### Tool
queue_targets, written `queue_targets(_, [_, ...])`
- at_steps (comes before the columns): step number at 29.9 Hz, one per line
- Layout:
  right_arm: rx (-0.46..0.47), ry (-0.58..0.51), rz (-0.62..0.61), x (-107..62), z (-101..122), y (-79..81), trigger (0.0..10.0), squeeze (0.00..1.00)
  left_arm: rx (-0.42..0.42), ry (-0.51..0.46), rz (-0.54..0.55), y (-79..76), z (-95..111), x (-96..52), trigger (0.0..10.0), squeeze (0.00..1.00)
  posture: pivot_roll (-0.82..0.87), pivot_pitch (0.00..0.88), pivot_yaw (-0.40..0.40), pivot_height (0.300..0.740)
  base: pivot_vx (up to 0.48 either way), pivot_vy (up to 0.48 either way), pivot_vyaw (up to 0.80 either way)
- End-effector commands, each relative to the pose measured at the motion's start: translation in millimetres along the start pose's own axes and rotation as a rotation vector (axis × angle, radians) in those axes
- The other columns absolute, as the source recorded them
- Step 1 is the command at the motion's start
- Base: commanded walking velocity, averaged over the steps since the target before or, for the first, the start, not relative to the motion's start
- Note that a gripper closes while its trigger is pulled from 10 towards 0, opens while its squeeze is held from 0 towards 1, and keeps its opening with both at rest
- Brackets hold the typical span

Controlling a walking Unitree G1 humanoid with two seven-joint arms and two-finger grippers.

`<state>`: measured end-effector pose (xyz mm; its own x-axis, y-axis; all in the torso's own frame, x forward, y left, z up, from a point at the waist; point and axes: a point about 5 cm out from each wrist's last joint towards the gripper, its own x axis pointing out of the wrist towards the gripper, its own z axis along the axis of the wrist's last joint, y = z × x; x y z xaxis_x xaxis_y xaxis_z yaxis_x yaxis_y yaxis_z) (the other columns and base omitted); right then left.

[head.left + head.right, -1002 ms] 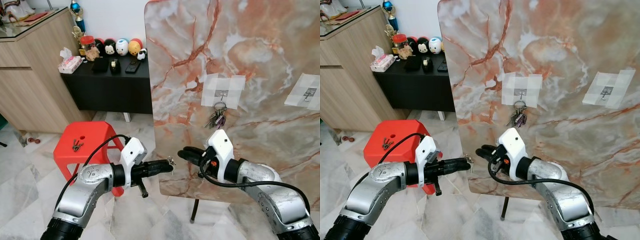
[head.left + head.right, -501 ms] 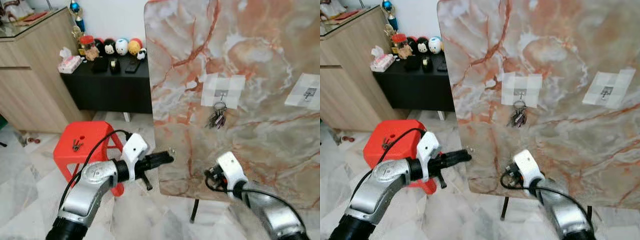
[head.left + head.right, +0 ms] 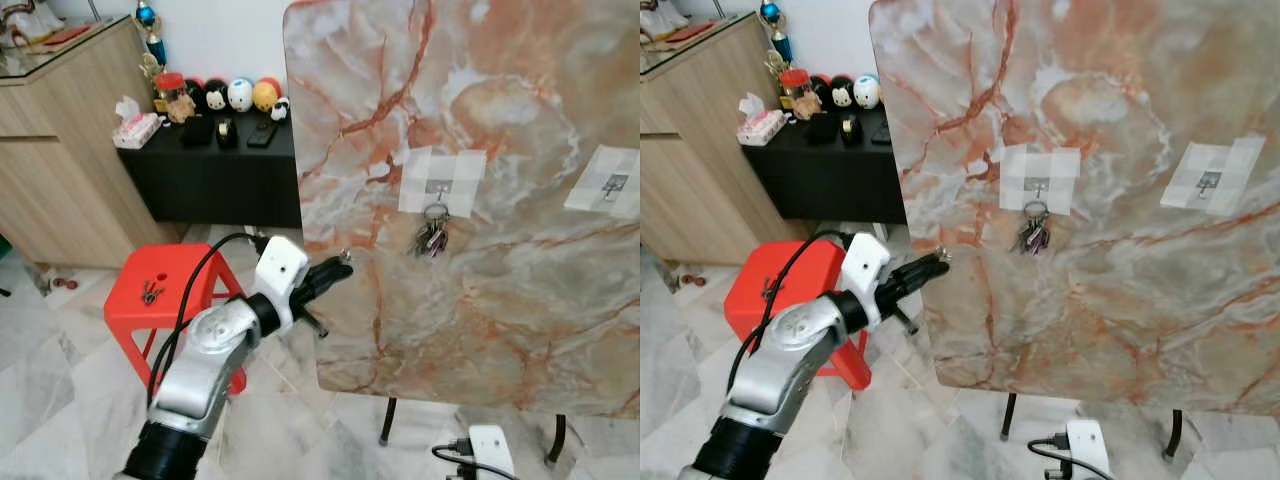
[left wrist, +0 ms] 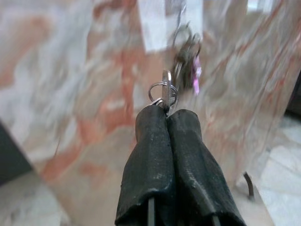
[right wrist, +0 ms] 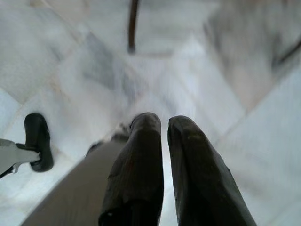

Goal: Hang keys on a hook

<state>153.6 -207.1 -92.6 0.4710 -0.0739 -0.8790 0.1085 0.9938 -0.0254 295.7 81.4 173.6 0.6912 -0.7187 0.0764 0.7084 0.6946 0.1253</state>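
My left gripper point(image 3: 341, 268) is shut on a small key ring point(image 4: 164, 89) with a key sticking out past its tips. It is raised at the left edge of the upright marble panel point(image 3: 500, 110), to the left of and below the hooks. On the panel a taped hook point(image 3: 438, 187) carries a bunch of keys point(image 3: 432, 239), which the left wrist view shows blurred beyond the fingertips point(image 4: 151, 117). A second taped hook point(image 3: 613, 185) further right is bare. My right arm hangs low, its gripper point(image 5: 164, 123) shut over the floor.
A red stool point(image 3: 185, 268) stands by my left arm with a small metal item point(image 3: 151, 291) on it. Behind are a black sideboard point(image 3: 215, 180) with toys and a wooden cabinet point(image 3: 55, 170). The panel rests on thin dark legs point(image 3: 385, 432) over a marble floor.
The right arm has dropped from in front of the panel to the bottom of the view. The left gripper has risen with the key ring and moved closer to the panel's edge.
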Motion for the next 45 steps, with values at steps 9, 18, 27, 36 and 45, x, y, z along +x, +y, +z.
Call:
queue_targets(9, [0.054,0.063,-0.03,-0.5,-25.7,13.9,10.0,0.0,0.023,-0.088,-0.12,-44.4,21.1,14.8,10.0,0.0,-0.01,0.005,0.062,0.74,0.0,-0.027,0.0])
queue_targets(18, [0.091,0.018,-0.022,0.9,-16.1,14.1,10.0,0.0,0.028,-0.081,-0.061,-32.9,21.4,14.9,10.0,0.0,-0.01,0.018,0.06,0.74,0.0,-0.254,0.0])
queue_targets(27, [0.129,-0.001,-0.013,1.0,-15.3,16.6,10.0,0.0,0.04,-0.02,0.267,26.3,3.9,-17.2,10.0,0.0,0.0,0.029,0.056,0.74,0.0,-0.255,0.0])
queue_targets(36, [0.129,-0.022,-0.018,1.2,-11.1,13.4,10.0,0.0,0.06,0.032,0.578,58.2,-15.5,-79.7,10.0,0.0,0.02,0.034,0.043,0.74,0.0,-0.255,0.0])
queue_targets(45, [0.131,-0.028,-0.023,1.4,-9.0,12.5,10.0,0.0,0.078,0.033,0.606,57.2,-19.5,-78.2,10.0,0.0,0.01,0.029,0.042,0.74,0.0,-0.271,0.0])
